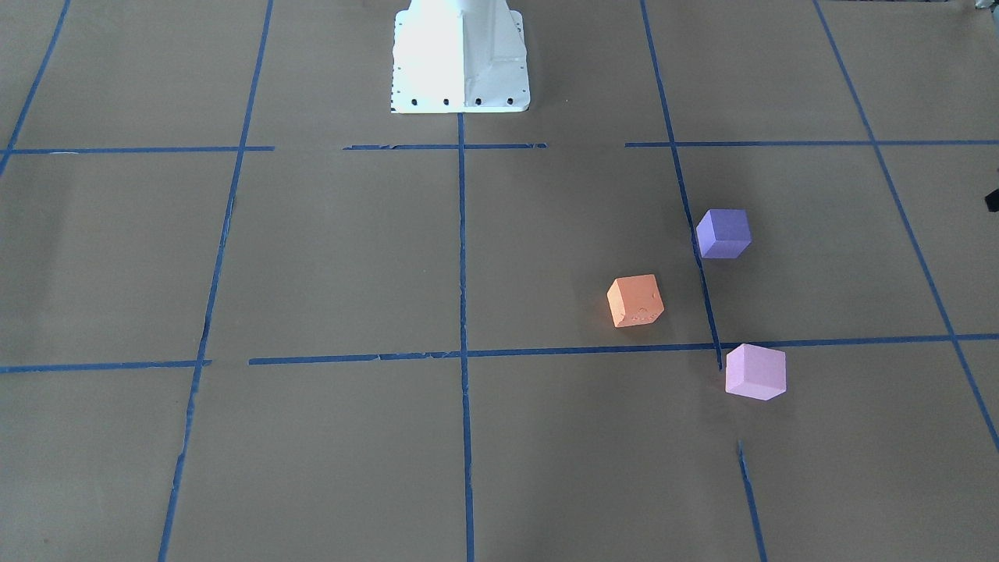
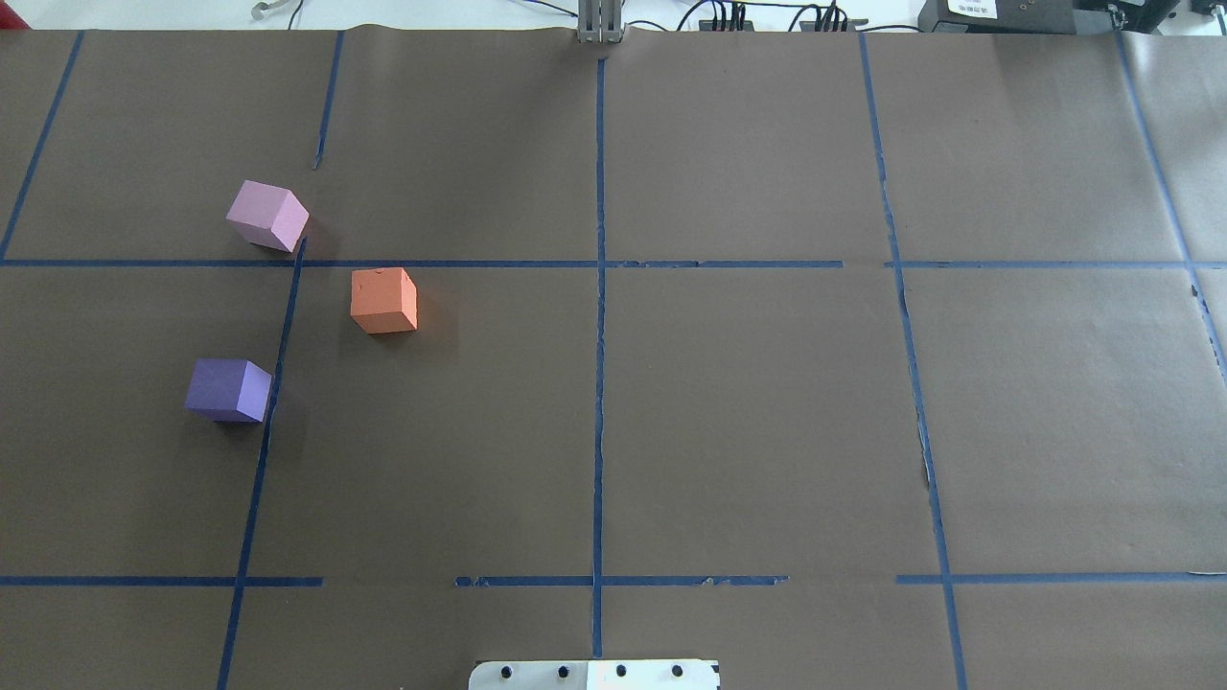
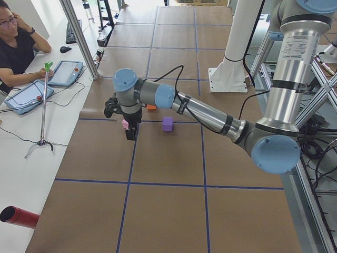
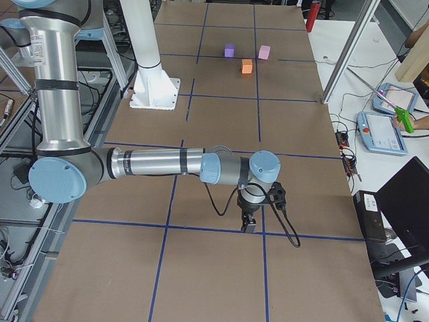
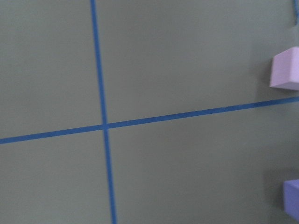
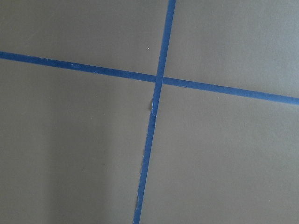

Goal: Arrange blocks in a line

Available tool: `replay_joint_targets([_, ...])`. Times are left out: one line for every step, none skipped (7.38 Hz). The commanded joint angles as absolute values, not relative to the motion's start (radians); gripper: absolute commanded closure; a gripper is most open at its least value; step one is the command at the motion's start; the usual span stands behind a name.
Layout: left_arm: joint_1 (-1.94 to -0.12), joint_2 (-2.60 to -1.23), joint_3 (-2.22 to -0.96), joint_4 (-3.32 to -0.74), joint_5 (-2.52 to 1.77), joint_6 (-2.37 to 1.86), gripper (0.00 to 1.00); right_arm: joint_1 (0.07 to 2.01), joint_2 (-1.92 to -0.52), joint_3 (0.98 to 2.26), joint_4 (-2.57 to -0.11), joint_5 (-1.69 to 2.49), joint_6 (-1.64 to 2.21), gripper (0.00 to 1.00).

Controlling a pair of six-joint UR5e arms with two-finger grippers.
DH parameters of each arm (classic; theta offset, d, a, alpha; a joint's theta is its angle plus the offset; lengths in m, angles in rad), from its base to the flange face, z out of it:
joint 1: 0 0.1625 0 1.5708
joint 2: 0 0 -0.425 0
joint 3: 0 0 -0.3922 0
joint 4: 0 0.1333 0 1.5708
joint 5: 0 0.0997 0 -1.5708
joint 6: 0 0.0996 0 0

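Three cubes lie apart on the brown table on my left side. The orange block (image 2: 383, 300) (image 1: 635, 300) is nearest the middle. The violet-purple block (image 2: 228, 389) (image 1: 724, 232) is closer to my base. The pale pink block (image 2: 268, 216) (image 1: 755, 371) is farthest out. The pink block (image 5: 286, 68) and purple block (image 5: 292, 196) also show at the right edge of the left wrist view. My left gripper (image 3: 130, 132) hangs over the table well to the side of the pink block (image 3: 125, 124). My right gripper (image 4: 249, 225) hangs far from the blocks at the table's other end. I cannot tell whether either is open or shut.
Blue tape lines (image 2: 600, 335) divide the table into a grid. My white base (image 1: 460, 55) stands at the table's middle edge. An operator (image 3: 16, 42) sits with tablets (image 3: 66, 73) beyond the table's far side. A red cylinder (image 3: 18, 217) lies near the corner.
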State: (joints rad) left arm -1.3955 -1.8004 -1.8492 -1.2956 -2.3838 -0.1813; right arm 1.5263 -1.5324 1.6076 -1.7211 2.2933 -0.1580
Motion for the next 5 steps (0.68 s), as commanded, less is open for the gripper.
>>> replay_joint_targets([-1.185, -2.007, -1.844, -1.232, -2.387, -0.473, 0.00, 1.526, -1.532, 1.608, -1.721, 2.293, -0.158, 0.00])
replay_joint_targets([-1.096, -2.050, -1.817, -1.262, -2.387, -0.599, 0.00, 1.526, -1.532, 1.608, -1.721, 2.293, -0.158, 0.00])
replay_joint_targets([-1.018, -2.093, -1.746, -1.355, -2.385, -0.726, 0.00, 1.525, -1.532, 1.608, -1.721, 2.293, -0.158, 0.00])
replay_joint_targets([-0.964, -2.097, -1.721, -1.438, -2.381, -0.846, 0.00, 1.526, -1.532, 1.608, -1.721, 2.293, -0.158, 0.00])
replay_joint_targets([-0.916, -2.098, -1.691, -1.507, -2.375, -0.936, 0.00, 1.526, -1.531, 1.608, -1.721, 2.293, -0.158, 0.00])
